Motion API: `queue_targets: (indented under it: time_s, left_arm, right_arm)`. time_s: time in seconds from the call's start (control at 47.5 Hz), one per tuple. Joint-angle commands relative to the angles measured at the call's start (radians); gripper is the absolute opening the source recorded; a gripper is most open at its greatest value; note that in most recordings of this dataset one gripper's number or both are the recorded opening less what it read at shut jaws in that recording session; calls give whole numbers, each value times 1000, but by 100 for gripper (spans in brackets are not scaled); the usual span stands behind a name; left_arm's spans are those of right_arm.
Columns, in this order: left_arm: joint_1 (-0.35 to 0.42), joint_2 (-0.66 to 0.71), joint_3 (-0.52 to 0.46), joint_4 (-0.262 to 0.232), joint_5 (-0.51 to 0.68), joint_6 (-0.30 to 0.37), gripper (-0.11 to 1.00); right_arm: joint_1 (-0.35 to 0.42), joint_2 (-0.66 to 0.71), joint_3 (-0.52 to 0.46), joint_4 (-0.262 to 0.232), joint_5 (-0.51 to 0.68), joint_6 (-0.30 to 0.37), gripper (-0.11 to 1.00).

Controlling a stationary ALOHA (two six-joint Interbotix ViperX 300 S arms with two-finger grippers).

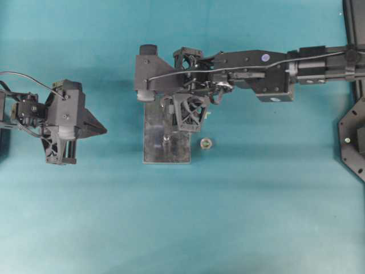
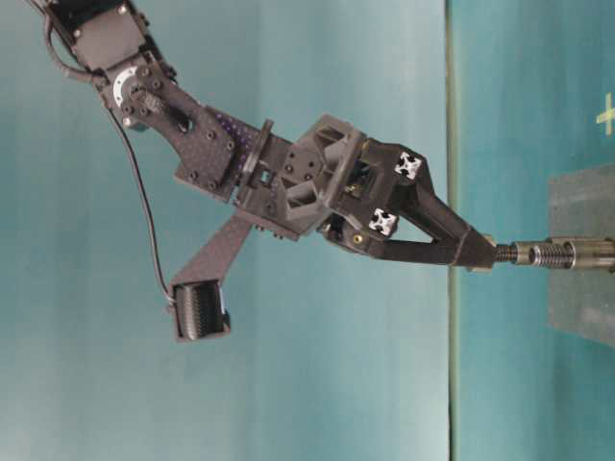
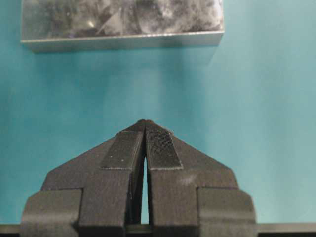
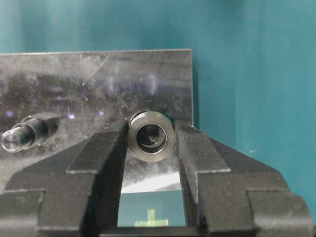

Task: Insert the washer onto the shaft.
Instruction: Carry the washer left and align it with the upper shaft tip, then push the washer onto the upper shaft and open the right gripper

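Right gripper (image 4: 150,140) held the washer (image 4: 150,136) above the plate (image 4: 98,84); bore should be centred over shaft (image 4: 27,132) before lowering. Left gripper (image 3: 144,143) sat closed, empty.

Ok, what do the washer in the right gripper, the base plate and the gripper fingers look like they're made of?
The washer looks like machined metal, probably steel: grey with a dull sheen. The base plate also looks like metal, bare and scuffed, with cloudy reflections and fine scratches. The right gripper fingers look like matte black plastic, perhaps printed. The left gripper's pads carry a finely ribbed strip that looks like rubber or grip tape.
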Motion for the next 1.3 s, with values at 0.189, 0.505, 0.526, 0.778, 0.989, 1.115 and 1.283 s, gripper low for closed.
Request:
queue_targets:
  time_s: [0.189,0.505,0.526,0.778,0.989,1.115,1.283]
  left_arm:
    - [3,-6,-12,2,-28,-2,0]
    - [3,-5,-25,2,-34,5,0]
    - [3,-3,-25,3,-34,5,0]
    - [3,-3,-28,3,-38,5,0]
    - [3,-3,-23,3,-37,5,0]
    - [3,-3,-21,2,-38,5,0]
    - [3,-5,-20,3,-38,3,0]
  right_arm:
    - [2,21,-60,2,43,21,34]
    - [-2,29,-74,11,38,35,36]
    - [-3,31,-74,11,40,37,38]
    - [3,38,-74,41,38,35,78]
    - [23,40,-64,132,37,31,76]
    - [31,44,-58,135,37,31,76]
    - [-9,51,-55,123,34,31,72]
